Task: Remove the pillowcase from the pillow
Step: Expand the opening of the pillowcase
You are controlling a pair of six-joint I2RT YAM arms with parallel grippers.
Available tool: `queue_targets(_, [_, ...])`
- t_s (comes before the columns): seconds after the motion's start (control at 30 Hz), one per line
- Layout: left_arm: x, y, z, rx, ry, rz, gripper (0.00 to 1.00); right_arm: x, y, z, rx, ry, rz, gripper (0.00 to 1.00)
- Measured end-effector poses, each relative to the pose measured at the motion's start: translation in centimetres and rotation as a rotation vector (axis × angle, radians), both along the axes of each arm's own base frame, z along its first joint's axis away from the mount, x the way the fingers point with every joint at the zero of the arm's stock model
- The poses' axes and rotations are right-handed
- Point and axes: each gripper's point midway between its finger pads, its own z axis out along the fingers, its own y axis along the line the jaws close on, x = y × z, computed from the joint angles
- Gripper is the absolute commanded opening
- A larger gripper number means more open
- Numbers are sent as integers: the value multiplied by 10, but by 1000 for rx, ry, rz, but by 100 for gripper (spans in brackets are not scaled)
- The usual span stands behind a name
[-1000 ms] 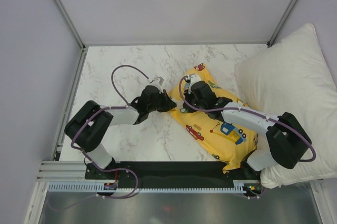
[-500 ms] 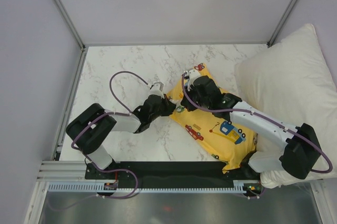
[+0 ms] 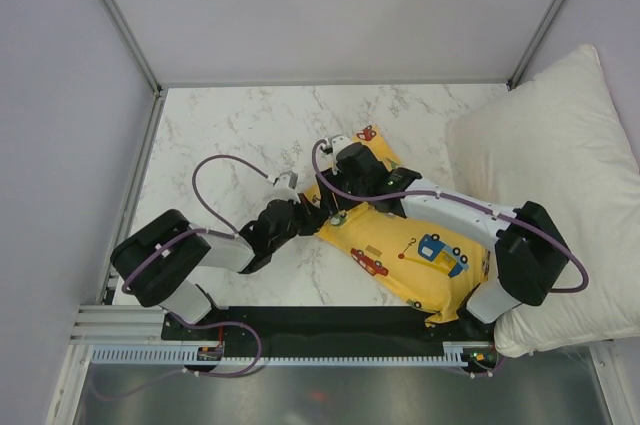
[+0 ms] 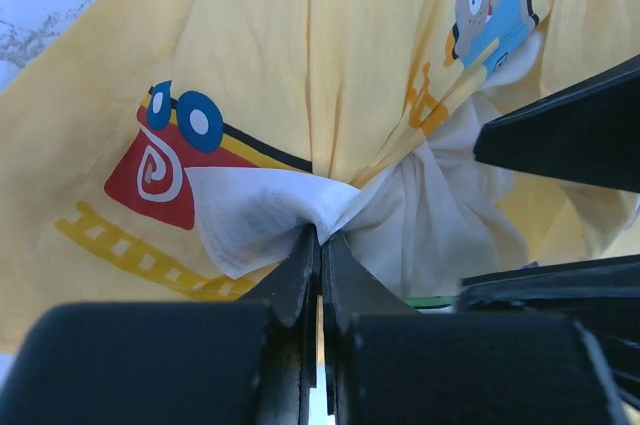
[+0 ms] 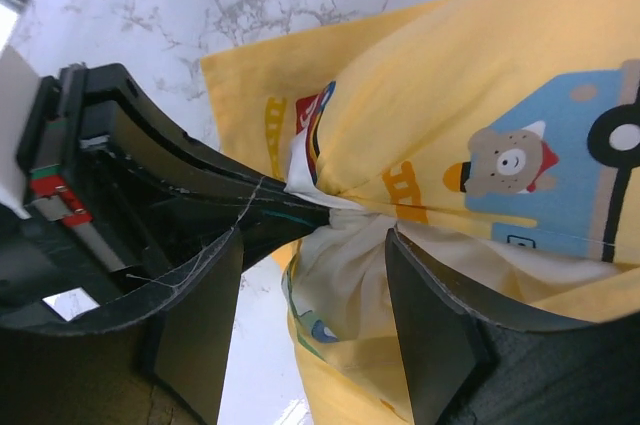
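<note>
The yellow pillowcase (image 3: 420,245) with cartoon vehicles lies at the table's right, stuffed full; the pillow inside is hidden. My left gripper (image 3: 308,213) is at its left corner. In the left wrist view, the left gripper (image 4: 320,235) is shut on a pale turned-out fold of the pillowcase (image 4: 300,65). My right gripper (image 3: 332,203) reaches over that same corner. In the right wrist view, the right gripper (image 5: 315,245) is open, its fingers (image 5: 430,325) on either side of a bunched pale wad of fabric (image 5: 345,265) without pinching it. I cannot tell if that wad is case lining or pillow.
A much larger white pillow (image 3: 560,175) leans over the table's right edge, against the yellow case. The marble table (image 3: 230,125) stretches to the left and back. Grey walls and metal frame posts (image 3: 130,55) enclose it. The two grippers sit almost tip to tip.
The right gripper has gone from shut to open and has moved left over the case's corner. The left arm has drawn back towards the near left, still gripping, and the case's corner came with it.
</note>
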Motion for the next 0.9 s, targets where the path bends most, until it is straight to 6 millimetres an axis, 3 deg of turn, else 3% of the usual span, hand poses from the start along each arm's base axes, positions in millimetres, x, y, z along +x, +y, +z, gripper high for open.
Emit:
queue_targets(0.43, [-8, 0, 5, -8, -5, -16, 2, -5, -23, -49, -209, 29, -128, 67])
queue_targets(0.9, [-10, 6, 2, 7, -3, 0, 2, -2, -10, -53, -258, 18, -108, 69])
